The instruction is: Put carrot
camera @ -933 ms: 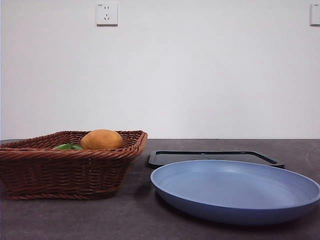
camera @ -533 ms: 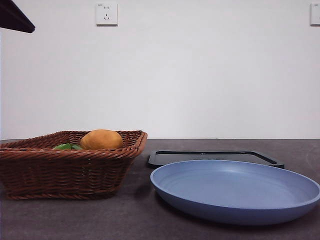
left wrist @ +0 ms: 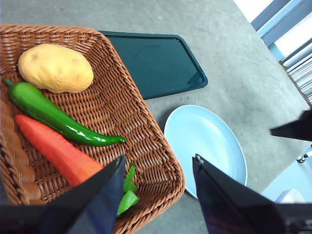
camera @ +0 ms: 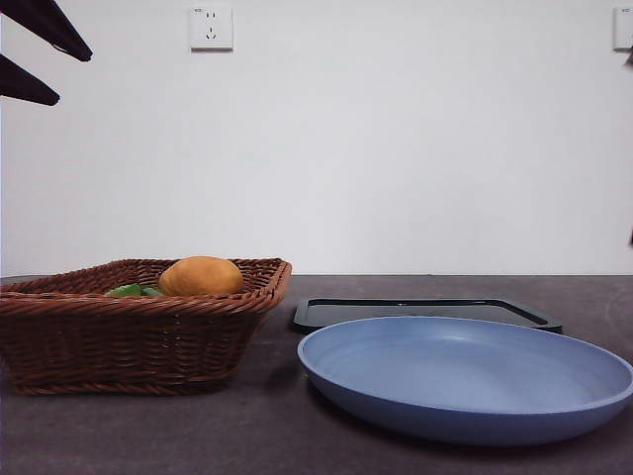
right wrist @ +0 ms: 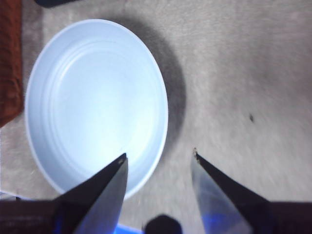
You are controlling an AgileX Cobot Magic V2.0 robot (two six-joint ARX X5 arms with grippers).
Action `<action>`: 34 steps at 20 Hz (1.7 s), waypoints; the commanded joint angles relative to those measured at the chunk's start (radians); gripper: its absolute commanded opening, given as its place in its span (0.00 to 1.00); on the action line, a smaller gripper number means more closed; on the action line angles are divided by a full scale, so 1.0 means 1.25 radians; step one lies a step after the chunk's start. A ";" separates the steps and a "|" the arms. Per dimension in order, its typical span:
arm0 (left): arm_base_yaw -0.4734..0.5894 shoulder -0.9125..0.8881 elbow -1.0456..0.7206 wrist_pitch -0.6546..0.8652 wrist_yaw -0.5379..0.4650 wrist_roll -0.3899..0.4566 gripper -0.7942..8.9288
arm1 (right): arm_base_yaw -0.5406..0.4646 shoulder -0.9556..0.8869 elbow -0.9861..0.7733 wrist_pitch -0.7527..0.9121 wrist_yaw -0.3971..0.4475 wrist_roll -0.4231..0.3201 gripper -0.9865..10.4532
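Front view: the basket (camera: 138, 327) sits at lower left, with only the potato (camera: 201, 276) and a bit of green leaf showing over its rim; the blue plate (camera: 465, 381) lies empty at lower right. Two dark jaw tips show at the upper left corner.

Left wrist view: the left gripper (left wrist: 158, 173) hangs above the basket, jaws part open and empty. The carrot (left wrist: 56, 148) lies at lower left inside the basket, beside the green pepper (left wrist: 56, 117). The reach looks just begun; next it must descend and straddle the carrot.

Right wrist view: the right gripper (right wrist: 158, 158) moves down toward the plate's edge, jaws apart, holding nothing.
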 commanded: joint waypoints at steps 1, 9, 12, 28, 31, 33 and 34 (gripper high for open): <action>-0.004 0.004 0.012 -0.003 -0.002 0.013 0.34 | 0.010 0.069 0.010 0.045 -0.003 -0.005 0.29; -0.004 0.004 0.012 -0.026 -0.003 0.015 0.34 | 0.084 0.276 0.010 0.189 -0.002 0.010 0.28; -0.004 0.004 0.012 -0.026 -0.002 0.015 0.34 | 0.085 0.299 0.010 0.201 -0.002 0.021 0.19; -0.095 0.040 0.016 -0.071 -0.156 -0.056 0.44 | 0.005 0.024 0.018 0.071 0.002 0.027 0.09; -0.165 0.140 0.059 -0.116 -0.255 -0.073 0.44 | -0.016 -0.064 0.023 0.037 0.002 0.025 0.09; -0.209 0.228 0.106 -0.152 -0.330 -0.077 0.44 | -0.018 -0.099 0.031 0.019 0.002 0.023 0.09; -0.225 0.276 0.133 -0.164 -0.364 -0.079 0.44 | -0.018 -0.114 0.033 0.014 0.001 0.023 0.09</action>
